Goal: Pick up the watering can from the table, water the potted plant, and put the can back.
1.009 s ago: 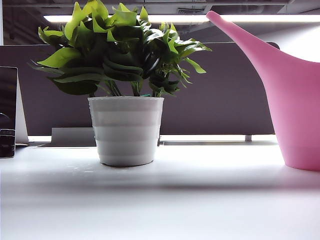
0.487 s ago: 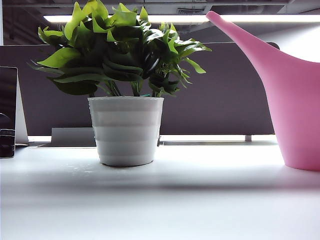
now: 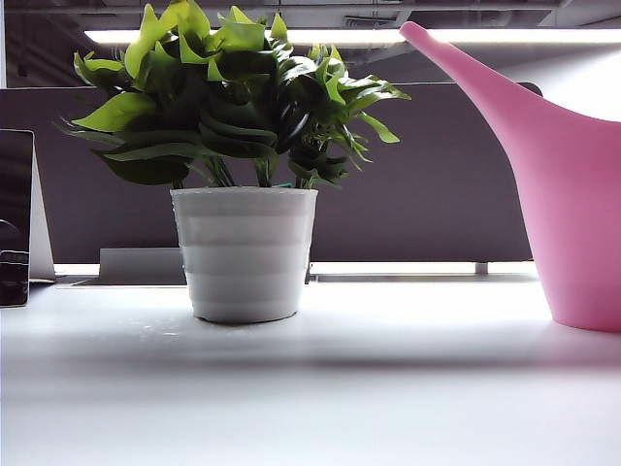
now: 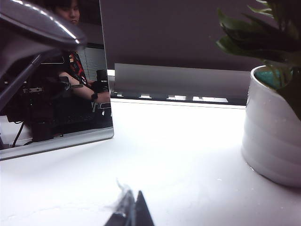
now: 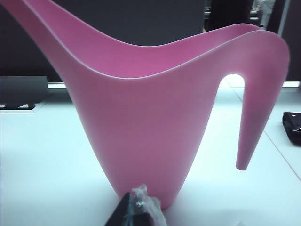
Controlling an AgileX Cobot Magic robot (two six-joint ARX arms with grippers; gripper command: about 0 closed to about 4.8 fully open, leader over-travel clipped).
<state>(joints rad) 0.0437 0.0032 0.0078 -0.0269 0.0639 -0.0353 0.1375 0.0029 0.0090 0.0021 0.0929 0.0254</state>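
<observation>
The pink watering can (image 3: 572,194) stands upright on the white table (image 3: 388,388) at the right, its long spout rising toward the potted plant (image 3: 243,146). The plant, bushy green in a white ribbed pot (image 3: 245,252), stands left of centre. In the right wrist view the can (image 5: 150,127) fills the frame, handle (image 5: 256,103) hanging free; my right gripper (image 5: 136,209) is shut and empty just in front of its base. My left gripper (image 4: 132,209) is shut and empty, low over the table, with the pot (image 4: 273,141) off to one side. Neither gripper shows in the exterior view.
A dark grey partition panel (image 3: 437,175) runs along the back of the table. A dark screen (image 3: 15,218) stands at the far left edge. A reflective panel (image 4: 51,94) stands near the left gripper. A small black object (image 5: 292,125) lies beyond the can's handle.
</observation>
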